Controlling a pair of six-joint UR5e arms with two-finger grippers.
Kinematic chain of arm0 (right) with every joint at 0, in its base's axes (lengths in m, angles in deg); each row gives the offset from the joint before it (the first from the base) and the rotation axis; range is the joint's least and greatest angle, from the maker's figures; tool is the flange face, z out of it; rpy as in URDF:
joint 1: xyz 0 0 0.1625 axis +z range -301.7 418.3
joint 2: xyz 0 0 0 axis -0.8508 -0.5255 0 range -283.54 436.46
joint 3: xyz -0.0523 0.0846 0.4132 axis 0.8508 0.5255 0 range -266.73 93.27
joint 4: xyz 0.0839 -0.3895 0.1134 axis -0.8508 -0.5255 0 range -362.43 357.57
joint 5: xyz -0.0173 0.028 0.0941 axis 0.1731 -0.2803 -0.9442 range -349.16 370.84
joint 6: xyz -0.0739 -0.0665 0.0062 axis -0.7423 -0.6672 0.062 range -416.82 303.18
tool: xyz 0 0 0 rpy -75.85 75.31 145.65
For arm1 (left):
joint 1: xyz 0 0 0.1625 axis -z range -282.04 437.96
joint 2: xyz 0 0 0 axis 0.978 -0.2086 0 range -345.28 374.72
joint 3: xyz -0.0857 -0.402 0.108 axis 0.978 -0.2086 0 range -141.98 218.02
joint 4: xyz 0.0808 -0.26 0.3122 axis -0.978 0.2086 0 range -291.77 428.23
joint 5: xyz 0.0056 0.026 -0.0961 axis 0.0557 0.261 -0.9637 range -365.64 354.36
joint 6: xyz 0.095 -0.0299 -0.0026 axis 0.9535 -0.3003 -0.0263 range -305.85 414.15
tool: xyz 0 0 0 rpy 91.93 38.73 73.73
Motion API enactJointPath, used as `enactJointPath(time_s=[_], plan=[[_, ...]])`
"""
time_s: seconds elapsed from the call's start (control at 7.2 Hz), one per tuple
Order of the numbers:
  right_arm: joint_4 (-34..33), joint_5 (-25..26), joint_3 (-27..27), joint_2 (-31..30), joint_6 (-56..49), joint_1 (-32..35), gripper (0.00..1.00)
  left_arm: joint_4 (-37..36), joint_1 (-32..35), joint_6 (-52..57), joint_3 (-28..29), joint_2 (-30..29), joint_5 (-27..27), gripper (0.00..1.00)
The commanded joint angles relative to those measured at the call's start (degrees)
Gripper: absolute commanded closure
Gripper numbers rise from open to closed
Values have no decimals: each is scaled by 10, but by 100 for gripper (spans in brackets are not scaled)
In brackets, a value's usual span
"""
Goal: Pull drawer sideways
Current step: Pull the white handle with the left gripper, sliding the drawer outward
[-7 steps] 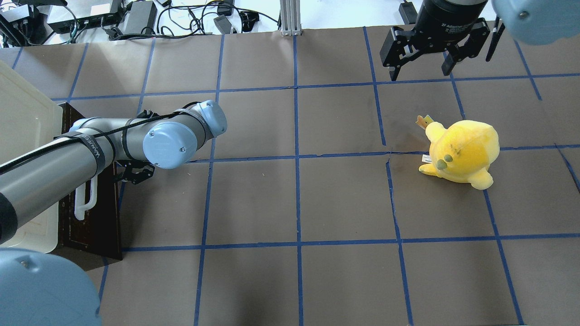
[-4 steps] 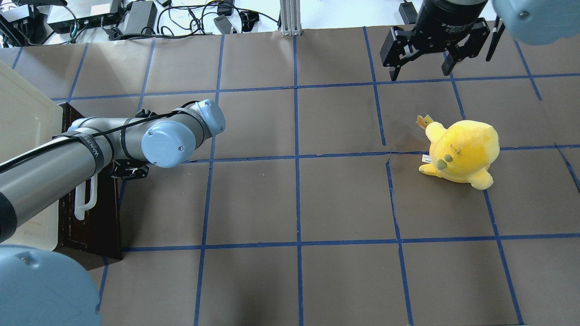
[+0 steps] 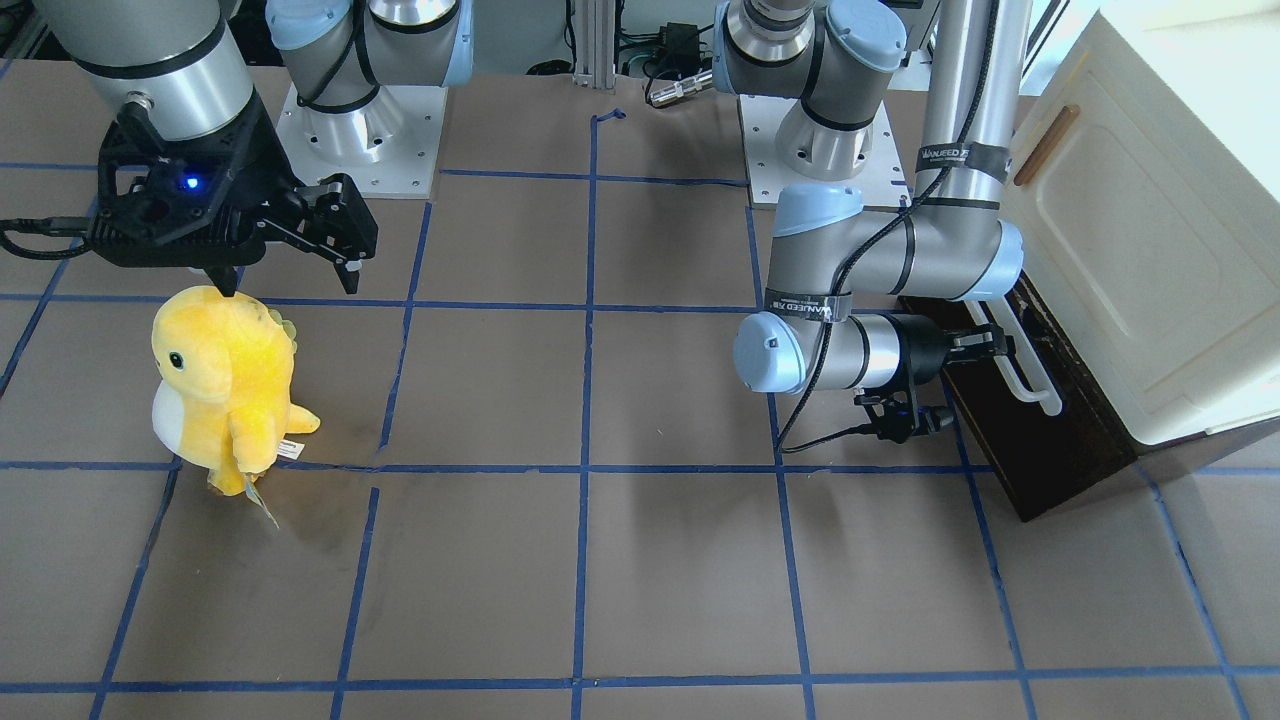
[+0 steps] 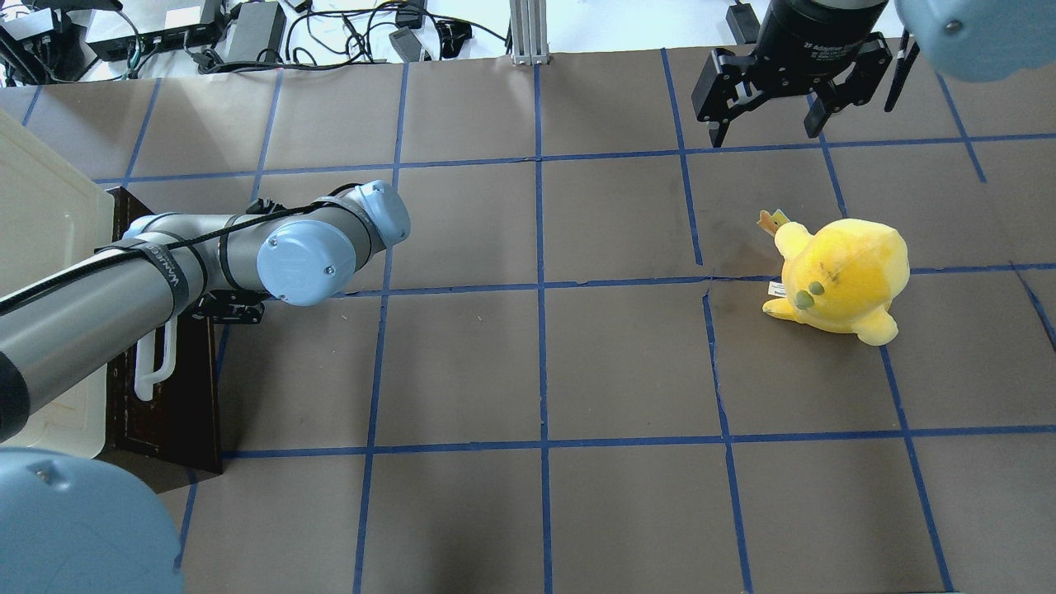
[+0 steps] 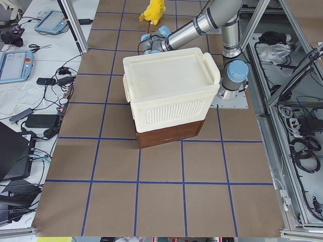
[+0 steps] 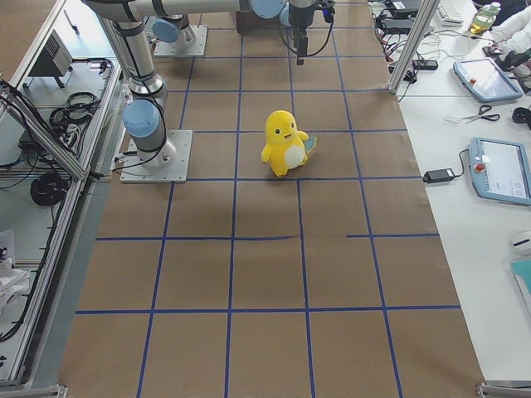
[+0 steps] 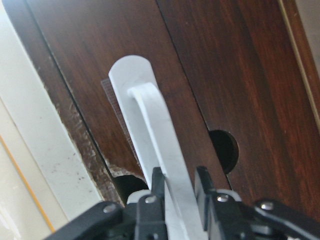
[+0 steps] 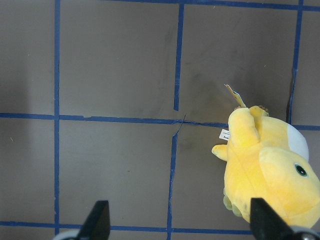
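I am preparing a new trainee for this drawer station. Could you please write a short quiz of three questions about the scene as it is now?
1. True or false: the right gripper holds the yellow dinosaur plush toy.
2. What is between the fingers of the left gripper?
A) the plush toy's tag
B) the white bar handle of the dark brown drawer
C) the cabinet's small brown handle
3. Fill in: the plush toy stands ____ (upright / on its side).

Key: 1 false, it is open and apart from the toy; 2 B; 3 upright.
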Motion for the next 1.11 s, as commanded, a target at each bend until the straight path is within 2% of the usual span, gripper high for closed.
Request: enactJointPath(time_s=[0.0, 0.97], plan=[[0, 0, 0, 0, 1, 0, 0, 1, 3, 3, 3, 3, 0, 70], [0, 0, 0, 0, 1, 0, 0, 3, 23, 5, 11, 0, -2, 70]])
